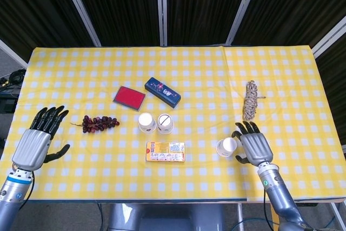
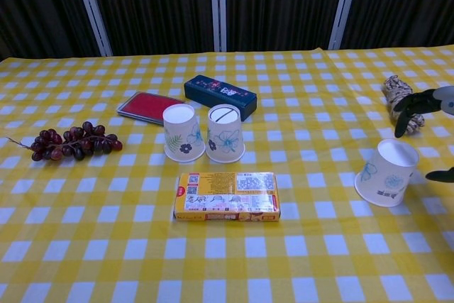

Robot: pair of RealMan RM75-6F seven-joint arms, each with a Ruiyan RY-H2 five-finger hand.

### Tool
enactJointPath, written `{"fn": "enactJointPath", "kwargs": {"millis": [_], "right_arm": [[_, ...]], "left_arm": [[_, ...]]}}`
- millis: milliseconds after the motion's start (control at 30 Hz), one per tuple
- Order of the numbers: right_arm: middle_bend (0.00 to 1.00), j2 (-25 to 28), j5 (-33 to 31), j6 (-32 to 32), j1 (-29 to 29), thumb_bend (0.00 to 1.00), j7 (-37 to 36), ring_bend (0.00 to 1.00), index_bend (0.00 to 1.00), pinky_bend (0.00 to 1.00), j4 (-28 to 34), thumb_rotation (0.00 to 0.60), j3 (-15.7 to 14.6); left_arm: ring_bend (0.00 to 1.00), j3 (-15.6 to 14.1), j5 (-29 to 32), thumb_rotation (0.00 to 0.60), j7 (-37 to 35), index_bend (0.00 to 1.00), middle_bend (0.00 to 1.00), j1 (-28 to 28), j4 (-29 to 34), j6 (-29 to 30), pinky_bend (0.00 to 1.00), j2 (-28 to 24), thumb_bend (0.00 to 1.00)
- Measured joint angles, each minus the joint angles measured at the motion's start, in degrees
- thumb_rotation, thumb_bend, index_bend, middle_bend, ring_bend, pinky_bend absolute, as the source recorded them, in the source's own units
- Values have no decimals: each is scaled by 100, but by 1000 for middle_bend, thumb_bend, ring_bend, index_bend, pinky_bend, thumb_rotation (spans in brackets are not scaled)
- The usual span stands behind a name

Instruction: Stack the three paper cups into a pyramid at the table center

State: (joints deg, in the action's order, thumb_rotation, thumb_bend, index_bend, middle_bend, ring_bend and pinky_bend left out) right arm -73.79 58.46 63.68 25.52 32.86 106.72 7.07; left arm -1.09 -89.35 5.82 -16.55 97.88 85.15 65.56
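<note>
your right hand (image 1: 254, 147) is spread and holding nothing; the lone cup (image 1: 226, 147) sits just inboard of its fingertips, upside down, nearer it than your left hand (image 1: 35, 140).

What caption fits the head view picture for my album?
Open right hand beside the lone white paper cup; two more white paper cups wait mid-table.

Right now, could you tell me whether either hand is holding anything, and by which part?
Nothing is held. The right hand is open beside the lone white paper cup, apart from it; the left hand is open.
</note>
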Motion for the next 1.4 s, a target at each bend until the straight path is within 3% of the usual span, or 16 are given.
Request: {"fn": "enactJointPath", "kwargs": {"millis": [367,567,733,1033,1400], "right_arm": [[92,-231,6,-1,140,114,-46,0,319,0,-159,600,-50],[128,-337,-17,21,208,136,-13,0,372,0,-225,600,-76],[193,-460,34,72,249,223,-63,0,465,7,-344,600,-79],[214,-571,329,299,245,236,-227,0,486,17,-448,600,-66],[217,-389,419,404,443,236,-167,0,502,17,41,600,268]], "left_arm": [[0,82,-65,600,-96,0,0,39,-50,-63,0,-3,274],[0,117,-96,600,-122,0,0,61,-67,-95,0,-2,274],[0,150,-117,600,-152,0,0,83,-84,-110,0,2,274],[0,206,-151,600,-253,0,0,123,-112,-117,0,-12,274],[0,270,-140,600,-364,0,0,159,-109,-121,0,-66,274]]}}
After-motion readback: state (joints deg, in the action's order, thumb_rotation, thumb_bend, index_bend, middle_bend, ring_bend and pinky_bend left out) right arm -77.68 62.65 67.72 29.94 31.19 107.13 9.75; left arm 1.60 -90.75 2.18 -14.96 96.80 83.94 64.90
